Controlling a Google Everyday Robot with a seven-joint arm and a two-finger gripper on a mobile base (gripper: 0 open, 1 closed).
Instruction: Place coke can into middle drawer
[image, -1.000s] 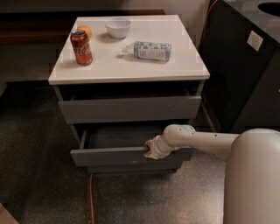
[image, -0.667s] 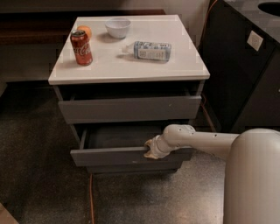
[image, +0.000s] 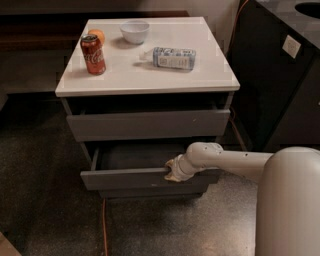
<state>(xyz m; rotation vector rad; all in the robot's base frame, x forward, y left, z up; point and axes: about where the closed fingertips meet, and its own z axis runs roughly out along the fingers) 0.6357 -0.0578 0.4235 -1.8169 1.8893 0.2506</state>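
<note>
Bodywork (image: 290, 200) of the robot, pale and rounded, fills the lower right of my frame, and from it the arm (image: 235, 160) reaches left toward the centre. At its end the gripper (image: 172, 171) sits against the top edge of the middle drawer (image: 130, 179), just right of that edge's midpoint; I cannot tell whether it is clamped there or loose. The drawer is pulled out toward me, and its dark inside shows behind the grey front. An orange cable (image: 104, 225) runs across the speckled floor below it, at lower left. Above the drawer I see a taller grey drawer front (image: 150, 125), and over that the white tabletop (image: 210, 75). The coke can (image: 93, 54) stands upright near the tabletop's left edge, upper left of the frame, well apart from the drawer. A clear plastic bottle (image: 174, 57) lies on its side to the right of the can. Farther back a white bowl (image: 134, 31) rests near the rear edge, and an orange (image: 98, 35) sits just behind the can.
</note>
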